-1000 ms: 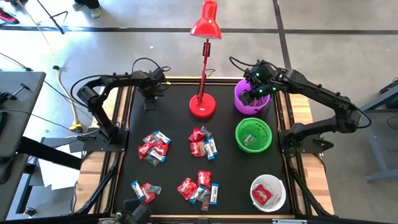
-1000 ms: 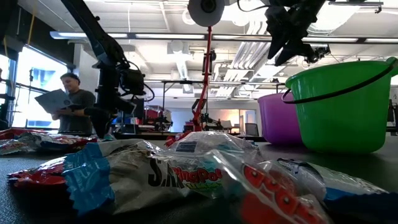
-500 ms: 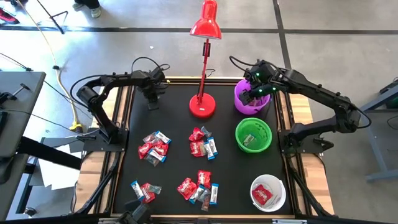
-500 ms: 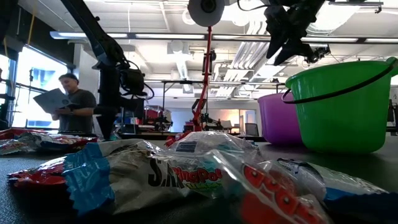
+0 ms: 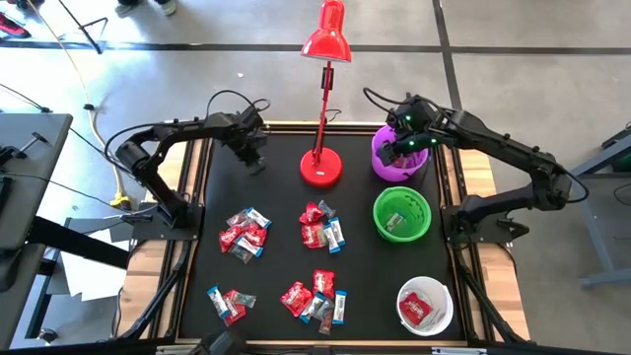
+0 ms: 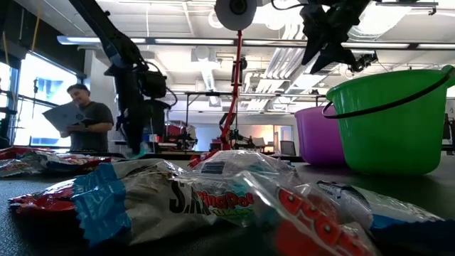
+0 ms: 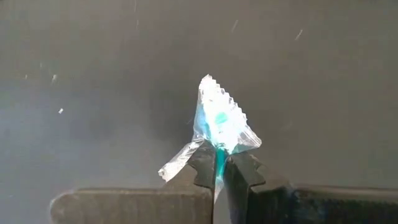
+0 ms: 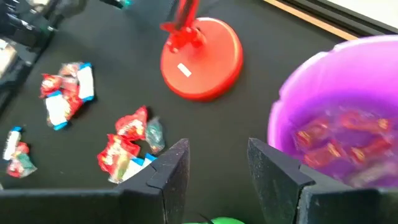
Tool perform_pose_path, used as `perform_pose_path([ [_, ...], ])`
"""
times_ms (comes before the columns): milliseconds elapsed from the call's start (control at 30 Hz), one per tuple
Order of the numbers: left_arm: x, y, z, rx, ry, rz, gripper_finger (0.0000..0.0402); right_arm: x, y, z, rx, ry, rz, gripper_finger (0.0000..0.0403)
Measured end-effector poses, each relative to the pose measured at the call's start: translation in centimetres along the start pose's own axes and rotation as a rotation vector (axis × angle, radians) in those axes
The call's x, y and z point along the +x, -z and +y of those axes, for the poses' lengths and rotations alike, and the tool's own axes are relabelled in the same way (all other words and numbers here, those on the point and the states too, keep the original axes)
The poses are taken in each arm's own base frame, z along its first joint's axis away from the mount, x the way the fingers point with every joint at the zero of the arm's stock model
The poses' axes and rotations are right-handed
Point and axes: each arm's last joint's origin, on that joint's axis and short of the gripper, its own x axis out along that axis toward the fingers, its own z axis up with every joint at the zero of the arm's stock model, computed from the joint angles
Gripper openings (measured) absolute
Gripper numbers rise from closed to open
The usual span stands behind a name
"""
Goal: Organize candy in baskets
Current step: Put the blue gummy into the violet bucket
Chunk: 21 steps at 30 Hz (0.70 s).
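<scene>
Pinching one blue-and-white candy [image 7: 219, 121] in my shut left pincer [image 7: 214, 177] for sorting; right pincer [image 8: 214, 171] gapes empty over purple basket [image 8: 348, 68].

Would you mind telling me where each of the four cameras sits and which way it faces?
High view: overhead, straight down; both arms, left gripper, right gripper over the purple basket.
Low view: table height, across candy toward the room; arms enter from above.
Left wrist: past shut fingers pinching a blue-and-white candy.
Right wrist: past open fingers at the purple basket and red lamp base.
Shared: high and right wrist both show the lamp base.
</scene>
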Motion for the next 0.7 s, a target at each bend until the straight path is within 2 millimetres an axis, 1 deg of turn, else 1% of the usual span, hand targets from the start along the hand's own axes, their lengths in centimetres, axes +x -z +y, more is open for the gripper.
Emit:
perform_pose_path([
  [100, -1.3, -0.5, -1.4, -0.067, 0.055, -0.088, 0.0001, 0.1, -0.2, 0.6, -0.004, -0.033, -0.036, 0.0156],
  [200, -3.2, -1.3, -3.3, -0.102, 0.147, -0.223, 0.0001, 0.0, -0.6, 1.3, 0.0, -0.085, -0.087, 0.0156],
  [300, -5.8, -2.2, -5.7, -0.124, 0.22, -0.41, 0.0001, 0.0, -1.1, 2.1, 0.011, -0.137, -0.15, 0.0156],
  [400, -8.8, -2.8, -8.0, -0.124, 0.287, -0.623, 0.0001, -0.2, -1.7, 2.9, 0.021, -0.197, -0.218, 0.0156],
  [500, -11.6, -3.0, -10.2, -0.111, 0.351, -0.825, 0.0001, -0.5, -2.1, 3.9, 0.015, -0.266, -0.29, 0.0156],
  [567, -13.1, -3.0, -11.6, -0.104, 0.374, -0.941, 0.0001, -0.7, -2.4, 4.6, -0.006, -0.316, -0.34, 0.0156],
  [700, -14.8, -2.8, -13.6, -0.085, 0.418, -1.08, 0.0, -1.3, -2.8, 6.2, -0.05, -0.422, -0.441, 0.0156],
])
